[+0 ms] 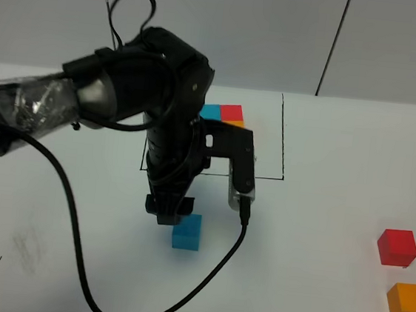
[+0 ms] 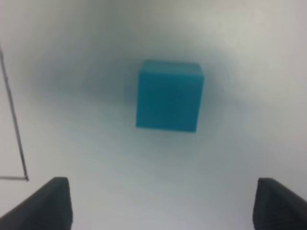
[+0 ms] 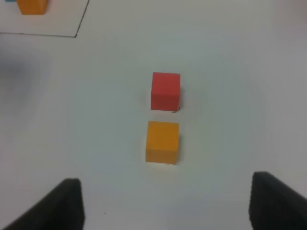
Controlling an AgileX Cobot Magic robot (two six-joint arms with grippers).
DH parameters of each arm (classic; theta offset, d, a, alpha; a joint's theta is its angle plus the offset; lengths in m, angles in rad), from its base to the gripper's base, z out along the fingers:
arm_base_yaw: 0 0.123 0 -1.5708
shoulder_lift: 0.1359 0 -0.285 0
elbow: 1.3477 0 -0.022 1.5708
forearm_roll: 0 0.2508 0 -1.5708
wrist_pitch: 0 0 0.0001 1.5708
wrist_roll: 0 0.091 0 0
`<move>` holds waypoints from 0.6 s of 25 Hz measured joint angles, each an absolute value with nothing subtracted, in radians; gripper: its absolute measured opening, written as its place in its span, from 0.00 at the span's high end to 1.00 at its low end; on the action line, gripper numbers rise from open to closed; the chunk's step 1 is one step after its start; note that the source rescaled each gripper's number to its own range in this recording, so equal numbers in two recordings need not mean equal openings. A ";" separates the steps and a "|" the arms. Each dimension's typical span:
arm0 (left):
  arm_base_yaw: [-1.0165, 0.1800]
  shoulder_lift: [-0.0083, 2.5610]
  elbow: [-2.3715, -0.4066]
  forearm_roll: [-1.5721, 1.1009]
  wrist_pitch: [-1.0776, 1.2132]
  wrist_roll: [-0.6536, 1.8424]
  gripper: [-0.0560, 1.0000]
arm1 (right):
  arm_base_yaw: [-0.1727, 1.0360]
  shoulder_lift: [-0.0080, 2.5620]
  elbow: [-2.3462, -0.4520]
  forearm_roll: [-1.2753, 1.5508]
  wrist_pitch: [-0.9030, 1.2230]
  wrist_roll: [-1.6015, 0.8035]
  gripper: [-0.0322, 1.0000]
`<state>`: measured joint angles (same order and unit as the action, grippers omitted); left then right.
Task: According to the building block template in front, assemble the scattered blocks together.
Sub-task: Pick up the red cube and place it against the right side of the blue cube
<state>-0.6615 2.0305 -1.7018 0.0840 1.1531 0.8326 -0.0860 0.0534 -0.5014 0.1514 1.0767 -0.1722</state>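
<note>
Exterior high view: the left gripper [image 1: 171, 213] is seen hanging over the white table [image 1: 321, 213], just behind the blue cube [image 1: 187, 231], which rests on the table outside the black drawn frame [image 1: 284, 149] and just in front of its near edge. In the left wrist view the two dark fingers [image 2: 53, 203] are spread wide and nothing is held between them; the blue cube [image 2: 169, 95] sits free on the surface ahead of them. The building block template [image 1: 227, 114] lies inside the frame, at its far side, largely hidden by the arm: blue and red are seen side by side, and only a sliver of orange shows in front of the red, so the exact shape of the L cannot be fully confirmed from here.

The red cube [image 1: 397, 247] and the orange cube [image 1: 408, 302] are found well apart from the blue one, near the right edge of the table, close together but not touching. In the right wrist view both are seen ahead of the right gripper [image 3: 165, 206], whose jaws are parted and empty.

The step in hand is judged to concern the blue cube, which appears to be set as the first piece of the copy. Next, the red cube would likely need to be gripped by the right arm, carried across and pressed flush against the blue one's right face. Square alignment is called for, and the blue cube must not be nudged.
</note>
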 joint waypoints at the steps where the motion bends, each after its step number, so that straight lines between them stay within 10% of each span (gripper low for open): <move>1: -0.661 2.008 -1.716 0.088 1.179 0.811 0.10 | -0.086 0.053 -0.501 0.151 1.076 -0.172 0.36; 15: -0.660 1.662 -1.739 0.169 1.188 0.165 0.15 | -0.086 0.053 -0.501 0.151 1.076 -0.172 0.36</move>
